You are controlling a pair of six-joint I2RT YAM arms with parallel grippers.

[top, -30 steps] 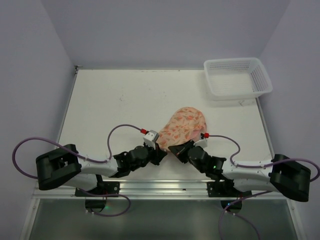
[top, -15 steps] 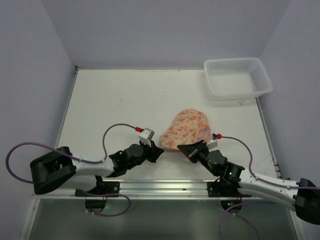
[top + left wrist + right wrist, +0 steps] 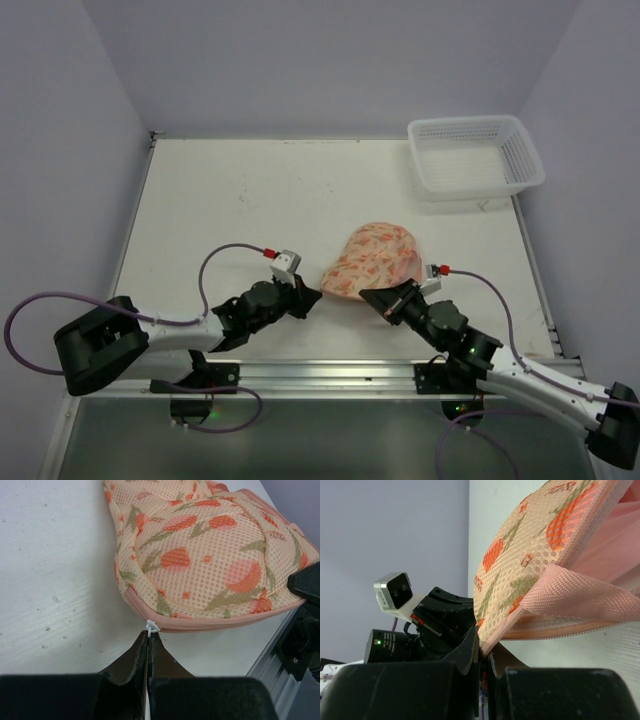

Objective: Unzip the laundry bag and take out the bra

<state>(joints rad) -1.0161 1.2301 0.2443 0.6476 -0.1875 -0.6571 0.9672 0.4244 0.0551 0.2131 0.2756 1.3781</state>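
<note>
The laundry bag [image 3: 375, 258], a peach dome with orange print and pink zip trim, lies near the table's front edge. My left gripper [image 3: 312, 296] is at its near-left rim. In the left wrist view the left gripper [image 3: 149, 636] is shut on the small white zip pull [image 3: 151, 626] at the trim of the laundry bag [image 3: 210, 555]. My right gripper [image 3: 368, 296] is at the near rim; in its wrist view the right gripper [image 3: 485, 647] is shut on the pink trim [image 3: 555, 592], lifting it. Plain pale pink cloth [image 3: 617, 550], seemingly the bra, shows in the gap.
A white plastic lattice basket [image 3: 475, 157] stands at the table's back right corner. The metal rail [image 3: 330, 375] runs along the near edge just behind both grippers. Walls close the table [image 3: 230, 190] in on three sides.
The two grippers have drawn apart along the bag's near rim: the left one to the left with the zip pull, the right one to the right. The right arm swung out rightward.
</note>
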